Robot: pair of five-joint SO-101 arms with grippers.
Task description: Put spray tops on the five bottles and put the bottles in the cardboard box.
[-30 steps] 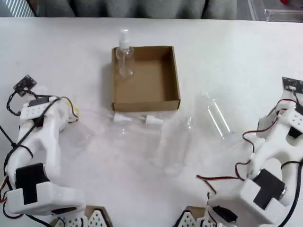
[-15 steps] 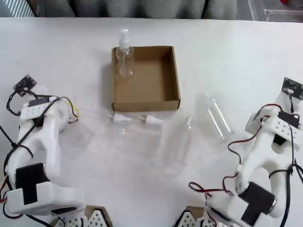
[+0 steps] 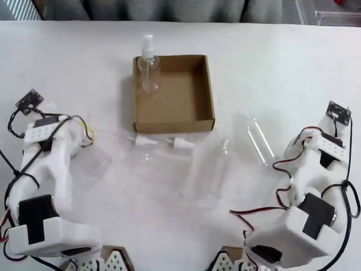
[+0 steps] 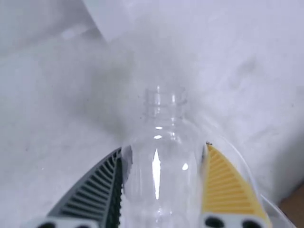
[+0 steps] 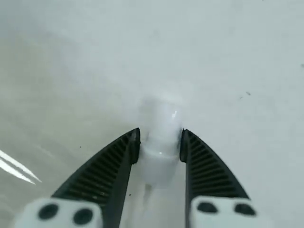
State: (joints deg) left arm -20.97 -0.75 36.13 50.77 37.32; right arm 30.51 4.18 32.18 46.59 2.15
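A clear, uncapped bottle (image 4: pixel 164 118) is grasped between the left gripper's (image 4: pixel 161 154) jaws over the table (image 3: pixel 271 68). The right gripper (image 5: pixel 159 137) is clamped on a white spray top (image 5: pixel 161 116). A capped bottle (image 3: pixel 149 65) stands in the box (image 3: pixel 175 122).

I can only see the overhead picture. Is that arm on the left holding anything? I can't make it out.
Observer: Yes, the left gripper is closed on a clear bottle, gripping it from both sides.
Visitor: Has that bottle got its top on?
Observer: No, it is open at the neck, with nothing screwed on.
Visitor: And the other arm?
Observer: The right gripper pinches a white spray top.
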